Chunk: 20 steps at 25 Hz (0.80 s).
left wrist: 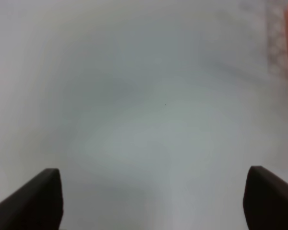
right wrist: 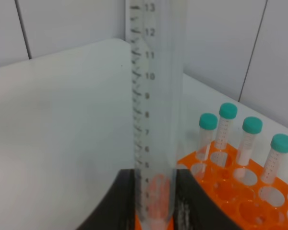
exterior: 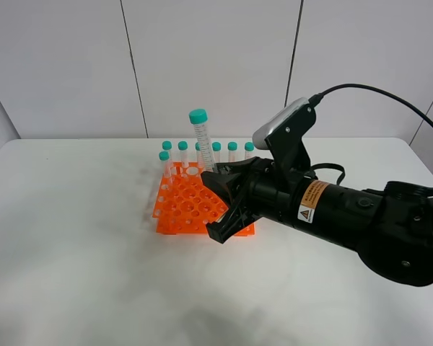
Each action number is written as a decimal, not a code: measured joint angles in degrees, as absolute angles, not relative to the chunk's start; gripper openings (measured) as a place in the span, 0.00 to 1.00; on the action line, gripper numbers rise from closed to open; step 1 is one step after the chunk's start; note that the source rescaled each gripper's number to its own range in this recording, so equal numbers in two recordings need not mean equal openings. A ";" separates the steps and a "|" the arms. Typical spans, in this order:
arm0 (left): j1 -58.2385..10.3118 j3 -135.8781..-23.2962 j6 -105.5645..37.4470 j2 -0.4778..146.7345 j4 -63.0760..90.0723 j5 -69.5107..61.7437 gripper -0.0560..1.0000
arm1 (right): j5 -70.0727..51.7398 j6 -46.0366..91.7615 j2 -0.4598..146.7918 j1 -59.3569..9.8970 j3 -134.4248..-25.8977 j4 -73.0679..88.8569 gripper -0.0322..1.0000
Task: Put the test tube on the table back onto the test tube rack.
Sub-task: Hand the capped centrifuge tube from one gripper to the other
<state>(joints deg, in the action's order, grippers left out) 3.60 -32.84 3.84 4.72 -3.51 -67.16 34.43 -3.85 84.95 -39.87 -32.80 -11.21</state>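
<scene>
A large white matte table with rounded corners fills the lower part of the exterior high view. Beyond its far edge stands a wall of pale grey-white flat panels, divided by thin dark vertical seams. One seam meets the far edge left of its middle and another right of it. More angled panel joints show past the far-left and far-right corners. The light is soft and even, with no hard glare. Faint grey blotchy shadows lie on the table towards its near edge. No floor or window is in view.
</scene>
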 joint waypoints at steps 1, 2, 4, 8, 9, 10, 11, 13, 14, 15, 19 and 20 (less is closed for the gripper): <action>3.60 -32.84 3.84 4.72 -3.51 -67.16 0.82 | 34.60 -3.81 84.95 -39.87 -32.83 -11.21 0.04; 3.60 -32.84 3.84 4.72 -3.51 -67.16 0.82 | 34.78 -3.74 84.95 -39.87 -32.83 -11.18 0.04; 3.60 -32.84 3.84 4.72 -3.51 -67.16 0.82 | 35.08 -3.74 84.95 -39.87 -32.83 -11.14 0.04; 3.60 -32.84 3.55 4.72 -3.51 -66.62 0.82 | 35.15 -3.74 84.95 -39.87 -32.83 -11.05 0.04; 3.60 -33.12 3.50 4.72 -3.51 -66.63 0.82 | 35.15 -3.74 84.95 -39.87 -32.83 -11.00 0.04; 3.60 -33.49 3.43 4.72 -3.51 -66.57 0.82 | 34.96 -3.74 84.95 -39.87 -32.83 -11.00 0.04; 3.60 -33.73 3.43 4.72 -3.51 -66.57 0.82 | 34.72 -3.74 84.95 -39.87 -32.83 -11.00 0.04; 3.60 -34.40 3.43 4.72 -3.51 -66.57 0.82 | 34.07 -3.74 84.95 -39.87 -32.83 -11.00 0.04; 3.60 -34.62 3.43 4.72 -3.51 -66.57 0.82 | 33.86 -3.74 84.95 -39.87 -32.83 -11.00 0.04; 3.60 -34.80 3.43 4.72 -3.51 -66.57 0.82 | 33.72 -3.74 84.95 -39.87 -32.83 -11.00 0.04; 3.37 -34.84 3.43 4.72 -3.46 -66.39 0.82 | 33.71 -3.74 84.95 -39.87 -32.83 -11.00 0.04; 2.78 -34.84 3.43 4.72 -3.46 -66.28 0.82 | 33.71 -3.71 84.95 -39.87 -32.83 -11.00 0.04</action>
<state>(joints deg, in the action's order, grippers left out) 2.78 -34.84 3.43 4.72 -3.46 -66.28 33.71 -3.71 84.95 -39.87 -32.83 -11.00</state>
